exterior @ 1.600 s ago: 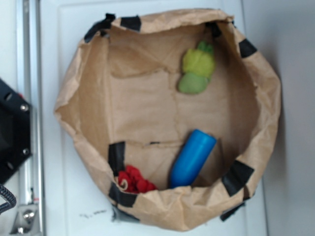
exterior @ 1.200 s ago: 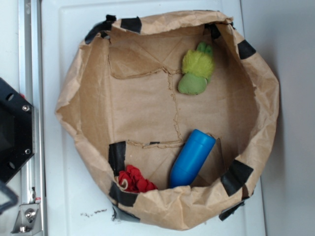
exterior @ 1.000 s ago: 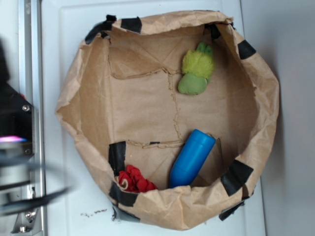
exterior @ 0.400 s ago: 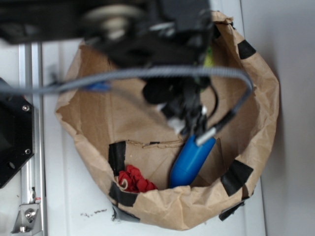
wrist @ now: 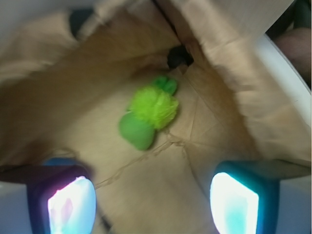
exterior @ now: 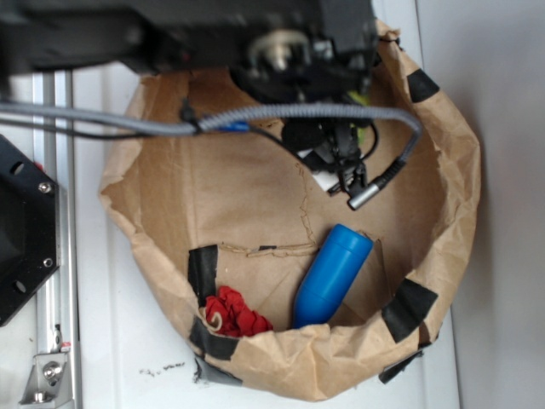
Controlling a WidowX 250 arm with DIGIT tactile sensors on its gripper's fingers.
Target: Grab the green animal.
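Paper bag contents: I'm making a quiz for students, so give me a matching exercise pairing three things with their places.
Things:
1. green animal
2. blue cylinder
3. red fabric lump

Places:
A. near wall of the paper bag, beside black tape
B. bag floor, ahead of the open jaws in the wrist view
C. leaning near the front wall, right of the red lump

Pairs: 1-B, 2-C, 3-A

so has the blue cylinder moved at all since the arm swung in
No. The blue cylinder lies as before, lower end at the paper bag's near wall, beside the red lump.
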